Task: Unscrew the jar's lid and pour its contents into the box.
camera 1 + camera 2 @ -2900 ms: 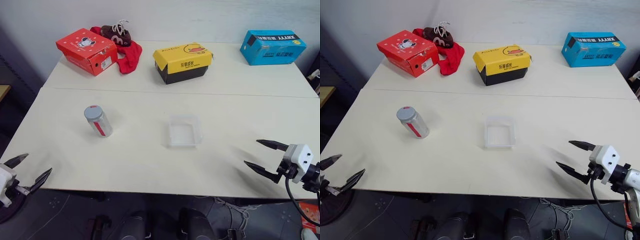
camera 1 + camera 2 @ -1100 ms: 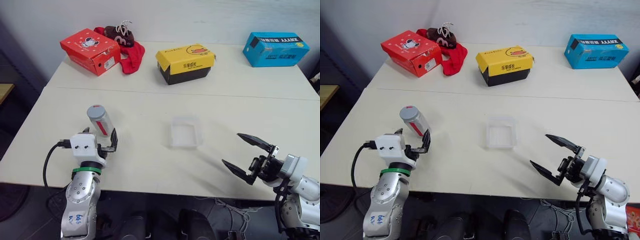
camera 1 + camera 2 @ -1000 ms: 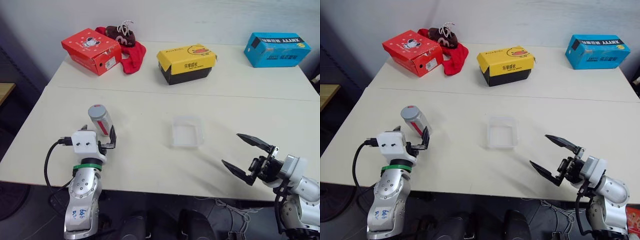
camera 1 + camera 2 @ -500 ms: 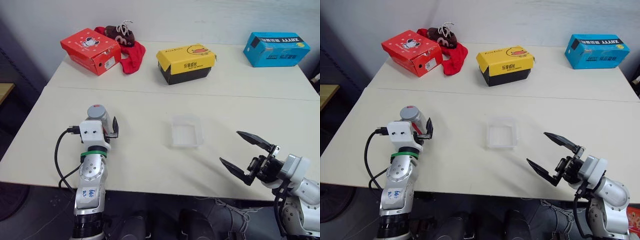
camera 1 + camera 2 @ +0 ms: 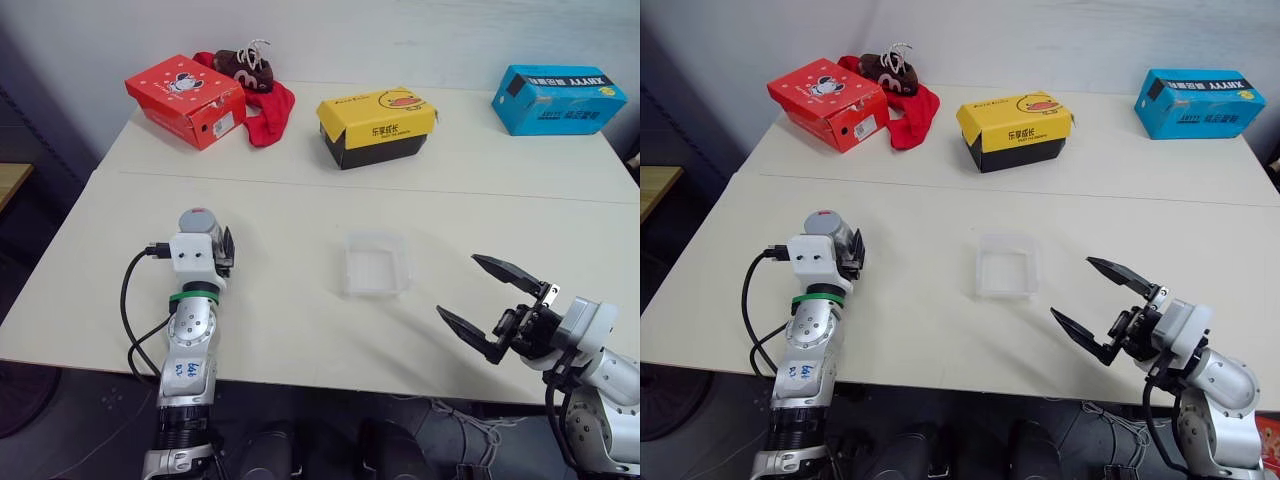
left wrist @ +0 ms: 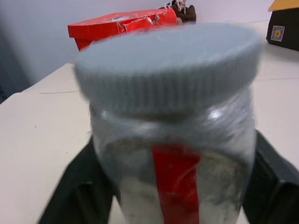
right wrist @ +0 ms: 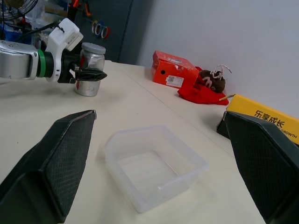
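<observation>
The jar (image 5: 199,223) stands upright on the left of the white table (image 5: 300,320), its grey lid (image 6: 168,65) screwed on and a red stripe (image 6: 175,182) down its side. My left gripper (image 5: 213,247) is closing on the jar's body below the lid, one black finger (image 6: 74,191) on each side. I cannot make out the contents through the jar's wall. The clear box (image 5: 377,238) sits empty at the table's middle. My right gripper (image 5: 458,286) hovers open over the table's near right, a little short of the box (image 7: 140,133) and apart from it.
Along the far side of the table stand a red shoebox (image 5: 185,85), a red cloth with a brown shoe (image 5: 262,95), a yellow-and-black carton (image 5: 378,125) and a blue box (image 5: 560,98). A seam crosses the table behind the jar.
My left gripper rose from the table's near edge, advanced around the jar with fingers open and is now closing on it. The right gripper also came up and has since stayed open and still.
</observation>
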